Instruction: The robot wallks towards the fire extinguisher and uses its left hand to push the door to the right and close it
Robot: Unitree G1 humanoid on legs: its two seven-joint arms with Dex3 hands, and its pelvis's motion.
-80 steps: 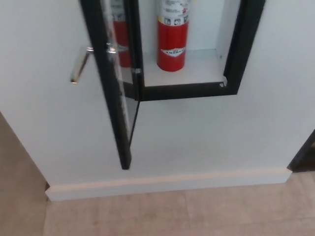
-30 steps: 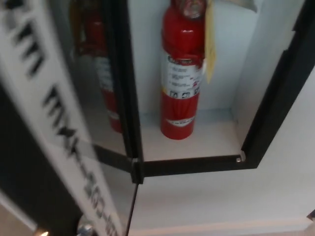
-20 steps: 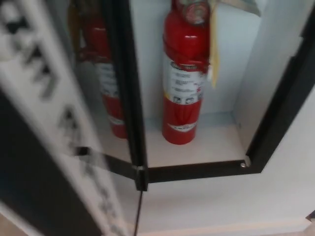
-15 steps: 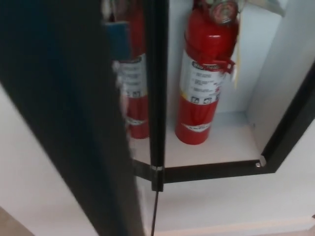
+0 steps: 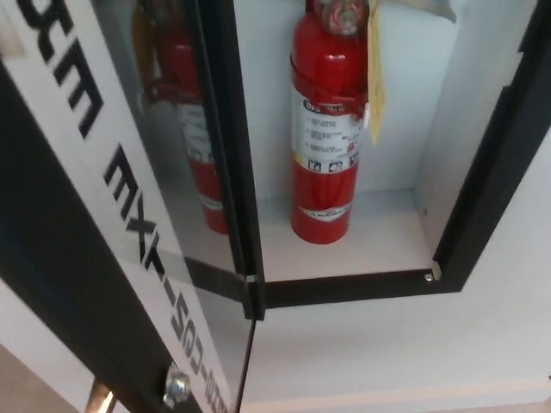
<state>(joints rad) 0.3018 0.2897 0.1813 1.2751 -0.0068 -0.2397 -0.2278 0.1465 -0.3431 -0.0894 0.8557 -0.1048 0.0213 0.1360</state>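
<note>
- Door (image 5: 112, 224): a black-framed glass panel standing open at picture left, hinged along the cabinet's left edge and swung out toward the camera. A white strip with dark lettering runs down it, and the glass mirrors the red cylinder. It sits open because the closing push has not yet landed.
- Handle (image 5: 176, 387): a metal fitting at the door's lower edge; its exact shape is a lever, though the crop hides most of it.
- Fire extinguisher (image 5: 325, 129): upright on the floor of the white recess (image 5: 379, 241), a yellow tag hanging beside it, stored where the door would cover it.
- Robot hands: neither is in view, so finger state cannot be told.
- Change: against the frame half a second earlier, the whole picture has shifted, showing the lettered strip again; the camera moved, not the cabinet.
</note>
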